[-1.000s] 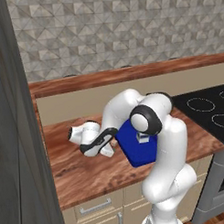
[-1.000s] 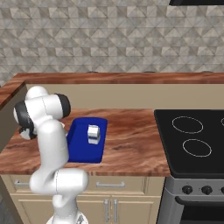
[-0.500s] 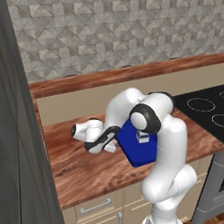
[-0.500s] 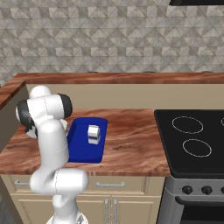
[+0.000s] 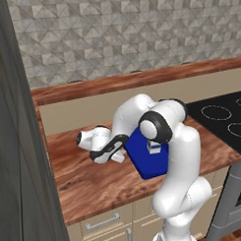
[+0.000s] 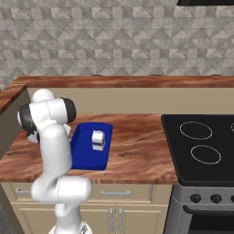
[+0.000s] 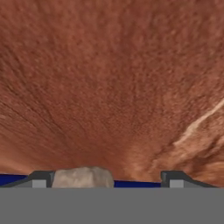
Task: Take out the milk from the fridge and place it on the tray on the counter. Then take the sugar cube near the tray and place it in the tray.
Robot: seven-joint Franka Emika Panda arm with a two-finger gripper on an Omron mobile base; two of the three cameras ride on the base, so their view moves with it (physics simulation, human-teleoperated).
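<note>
the milk (image 6: 98,140) stands in the tray (image 6: 84,157) on the counter (image 6: 137,155), left of the stovetop (image 6: 201,146).

A wall (image 6: 119,36) of grey stone tiles with a triangle pattern runs across the far side. Below it a reddish-brown wood ledge (image 6: 137,81) tops a beige backsplash (image 6: 137,100). The counter (image 6: 137,151) has the same reddish wood grain and sits over beige drawers (image 6: 114,193) with metal handles. To the right stands a black stovetop (image 6: 201,146) with ring burners, above a grey oven front with knobs (image 6: 205,199). A dark hood (image 6: 205,2) shows at the top right. On the left rises a tall grey panel (image 5: 15,146). Light is even and soft.
</note>
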